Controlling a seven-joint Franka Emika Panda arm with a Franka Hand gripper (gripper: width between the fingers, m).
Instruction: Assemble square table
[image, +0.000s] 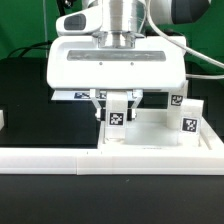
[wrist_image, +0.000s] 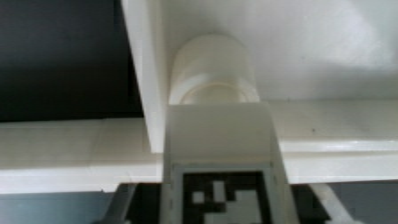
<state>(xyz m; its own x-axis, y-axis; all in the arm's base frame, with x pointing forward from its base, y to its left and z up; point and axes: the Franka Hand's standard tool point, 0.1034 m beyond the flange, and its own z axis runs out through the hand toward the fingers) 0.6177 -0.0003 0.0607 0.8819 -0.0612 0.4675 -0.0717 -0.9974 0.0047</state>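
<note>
While fingers grip one leg (image: 118, 113), two legs stand.

Black table (image: 30, 95) before a green backdrop (image: 25, 25).

No words, brands or numbers can be read. Only black-and-white square tags show: one on the leg (image: 118, 112) between the gripper (image: 118, 100) fingers, others on legs (image: 187, 118) beside it.
</note>
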